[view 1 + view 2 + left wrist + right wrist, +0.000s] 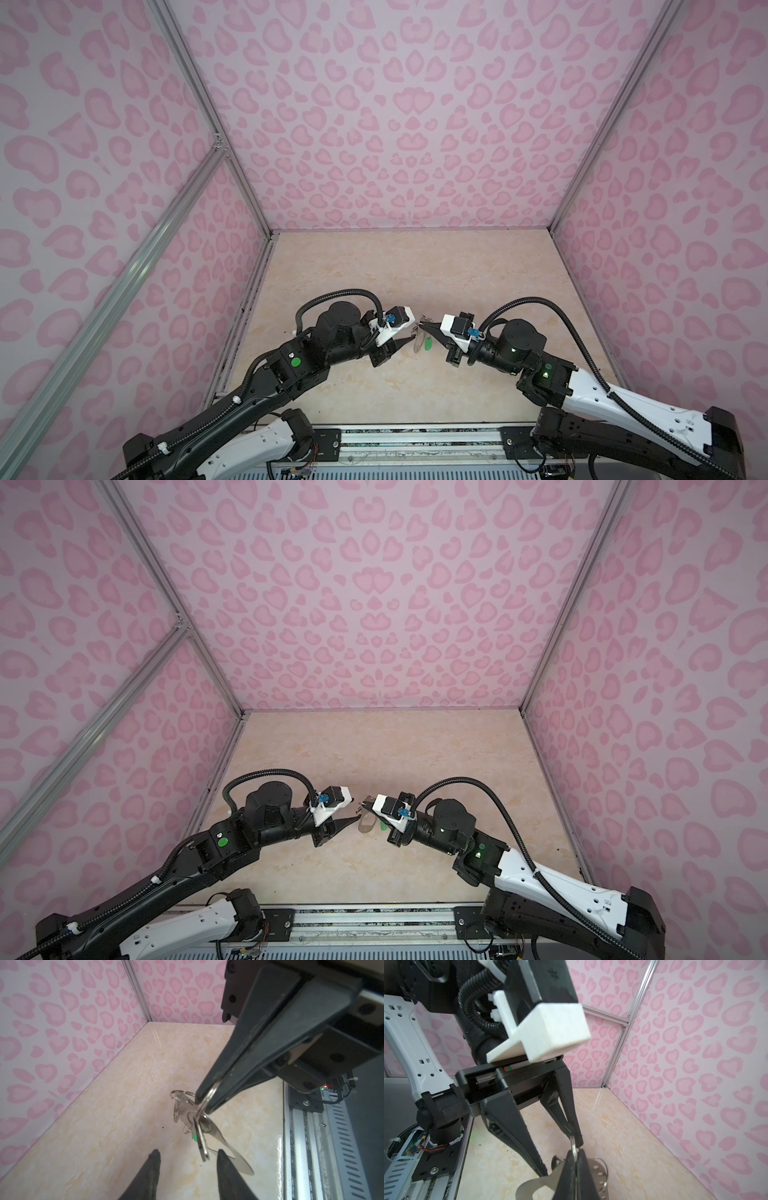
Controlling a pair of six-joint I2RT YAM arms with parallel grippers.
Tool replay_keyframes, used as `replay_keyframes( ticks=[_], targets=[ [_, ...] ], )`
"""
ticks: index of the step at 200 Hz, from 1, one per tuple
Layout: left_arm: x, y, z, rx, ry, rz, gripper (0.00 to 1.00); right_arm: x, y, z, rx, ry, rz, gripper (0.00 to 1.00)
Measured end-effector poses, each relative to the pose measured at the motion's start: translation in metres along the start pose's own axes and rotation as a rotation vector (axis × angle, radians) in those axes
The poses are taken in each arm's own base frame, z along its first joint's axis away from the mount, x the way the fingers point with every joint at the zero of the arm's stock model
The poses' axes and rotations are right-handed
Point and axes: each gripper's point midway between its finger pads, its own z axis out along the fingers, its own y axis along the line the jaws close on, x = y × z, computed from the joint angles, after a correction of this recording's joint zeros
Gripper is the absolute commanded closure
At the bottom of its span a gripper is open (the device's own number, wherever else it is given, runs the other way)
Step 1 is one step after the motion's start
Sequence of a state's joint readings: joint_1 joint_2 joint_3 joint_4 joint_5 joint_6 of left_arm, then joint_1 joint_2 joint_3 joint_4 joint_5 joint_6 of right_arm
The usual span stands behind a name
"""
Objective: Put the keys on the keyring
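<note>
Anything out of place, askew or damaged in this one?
Nothing damaged or spilled. The keyring hangs tilted above the table, pinched by one wire ring in the shut right tool, a key dangling with it; the left tool stands open beside it. Only small dark specks mark the table.

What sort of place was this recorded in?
Most likely a purpose-built robot recording booth, not a lived-in room: pink patterned wall panels in aluminium framing close in three sides of a small marble-look tabletop, and a left arm and right arm are mounted on a rail at its front edge.
</note>
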State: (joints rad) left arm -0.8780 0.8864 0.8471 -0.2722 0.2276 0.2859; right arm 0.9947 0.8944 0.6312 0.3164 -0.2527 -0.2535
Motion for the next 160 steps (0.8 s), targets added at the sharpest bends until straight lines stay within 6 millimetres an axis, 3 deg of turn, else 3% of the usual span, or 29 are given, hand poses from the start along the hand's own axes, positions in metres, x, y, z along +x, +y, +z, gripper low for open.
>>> replay_keyframes(
  ticks=[57, 70, 160],
  targets=[
    [-0.002, -0.008, 0.010, 0.059, -0.016, -0.031, 0.63, 0.000, 0.001, 0.000, -0.003, 0.000, 0.005, 1.00],
    [-0.002, -0.007, 0.013, 0.061, -0.013, -0.033, 0.71, 0.000, 0.001, 0.000, -0.003, 0.000, 0.007, 1.00],
    [-0.003, -0.003, 0.014, 0.043, -0.004, -0.041, 0.97, 0.000, 0.000, 0.000, -0.001, 0.000, 0.007, 1.00]
  ],
)
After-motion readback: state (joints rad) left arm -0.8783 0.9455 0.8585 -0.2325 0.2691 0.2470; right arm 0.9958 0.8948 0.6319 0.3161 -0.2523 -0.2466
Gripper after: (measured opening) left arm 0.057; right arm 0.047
